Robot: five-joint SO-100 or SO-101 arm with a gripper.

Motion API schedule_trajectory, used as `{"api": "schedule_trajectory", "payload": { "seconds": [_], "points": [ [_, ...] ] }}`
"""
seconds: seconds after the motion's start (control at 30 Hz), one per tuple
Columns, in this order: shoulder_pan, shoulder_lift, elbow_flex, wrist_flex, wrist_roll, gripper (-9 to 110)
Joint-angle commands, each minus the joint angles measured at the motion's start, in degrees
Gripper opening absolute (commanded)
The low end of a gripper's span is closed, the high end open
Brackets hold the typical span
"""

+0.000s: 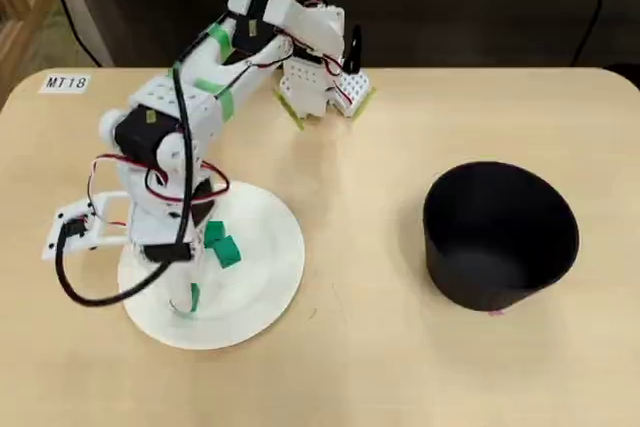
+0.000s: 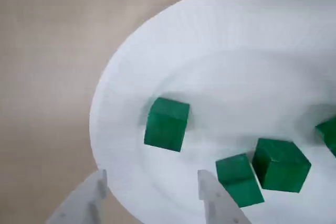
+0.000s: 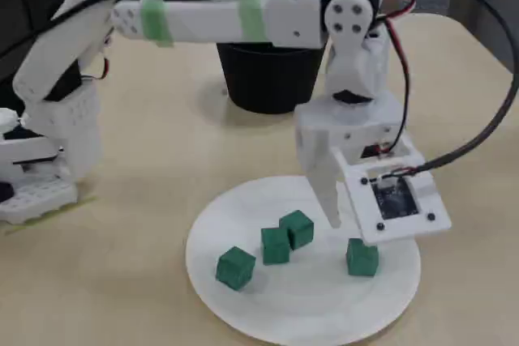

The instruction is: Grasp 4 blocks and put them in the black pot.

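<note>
Step in hand: approach to the first grasp; no block is taken yet, and the black pot looks empty in the overhead view, so I judge the task is at its start.
Gripper: the gripper hangs above the white paper plate, its two fingers spread apart and holding nothing.
Blocks: all four green cubes lie on the plate. In the wrist view the single cube sits alone, just ahead of the gap between the fingers. The pair of cubes stands touching each other at the right side. The fourth cube is cut by the right edge.
Pot: it stands on the table, well apart from the plate.
How to do it well: I would choose the single cube, because it has free space on both sides. Bring the fingers a little forward until the cube is between them, lower straight down, then close on two flat opposite faces.
Risk: the right finger is near the pair and could push it.
</note>
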Motion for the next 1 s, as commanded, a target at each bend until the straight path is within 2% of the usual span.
{"api": "schedule_trajectory", "payload": {
  "seconds": [0.0, 0.73, 0.87, 0.97],
  "points": [
    [0.4, 0.3, -1.8, 0.4, 1.4, 26],
    [2.5, -4.4, -2.3, 0.6, 7.6, 25],
    [2.4, -4.9, -2.5, 0.4, 8.7, 20],
    [2.1, -5.8, -3.5, 0.4, 9.8, 11]
  ]
}}
